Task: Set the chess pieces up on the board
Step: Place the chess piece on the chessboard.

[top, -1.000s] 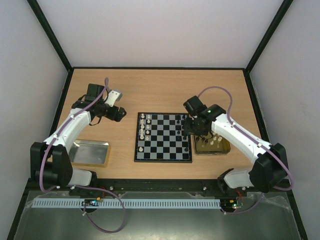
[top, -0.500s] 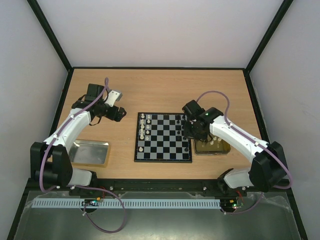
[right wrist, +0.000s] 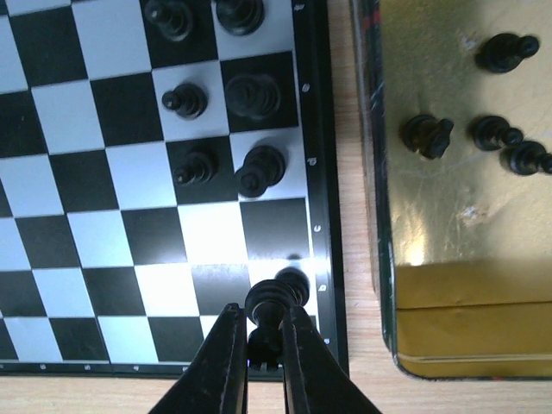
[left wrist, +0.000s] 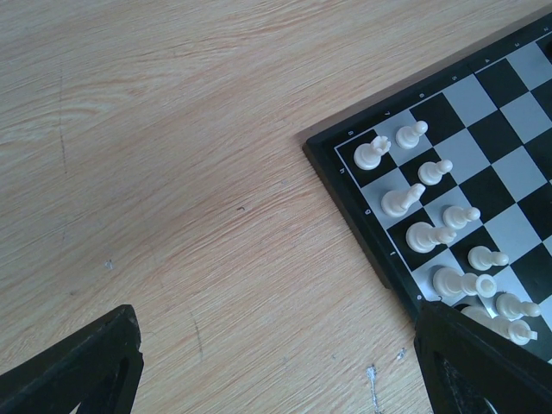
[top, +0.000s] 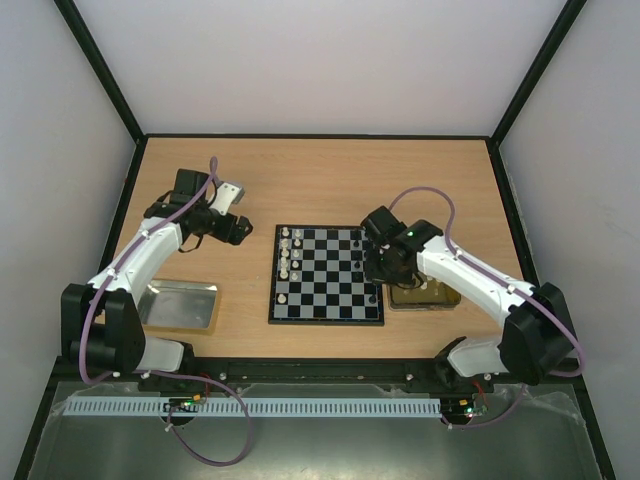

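Where the right tool (right wrist: 265,349) enters at the bottom of the right wrist view, it is clamped on a black piece (right wrist: 267,300). The piece's round base points up the frame and its stem runs down between the fingers, over the lower right corner of the board (right wrist: 323,172). In the top view the right arm (top: 470,275) bends in from the lower right, beside the gold tray (right wrist: 448,293). The left tool (top: 235,228) hangs spread apart over the desk (top: 330,180), upper left of the board.
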Available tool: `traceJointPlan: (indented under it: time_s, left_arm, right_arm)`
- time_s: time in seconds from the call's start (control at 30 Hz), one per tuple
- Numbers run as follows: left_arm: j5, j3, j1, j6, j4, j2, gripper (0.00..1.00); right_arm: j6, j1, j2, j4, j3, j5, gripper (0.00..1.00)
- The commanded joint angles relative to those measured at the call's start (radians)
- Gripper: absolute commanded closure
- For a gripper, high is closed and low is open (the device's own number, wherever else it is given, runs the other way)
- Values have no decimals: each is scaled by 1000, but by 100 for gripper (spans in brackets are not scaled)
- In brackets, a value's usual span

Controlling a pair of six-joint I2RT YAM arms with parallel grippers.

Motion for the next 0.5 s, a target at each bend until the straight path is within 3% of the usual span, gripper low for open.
traceJointPlan:
  time_s: [0.0, 0.47]
  left_arm:
    - [-1, -10, 4, -4, 9, -8, 14]
    - [-2, -8, 4, -7, 5, -14, 14]
  right_arm:
    - [45, 43, -41, -7, -25, 4, 93]
    - [132, 124, -147, -12, -123, -6, 92]
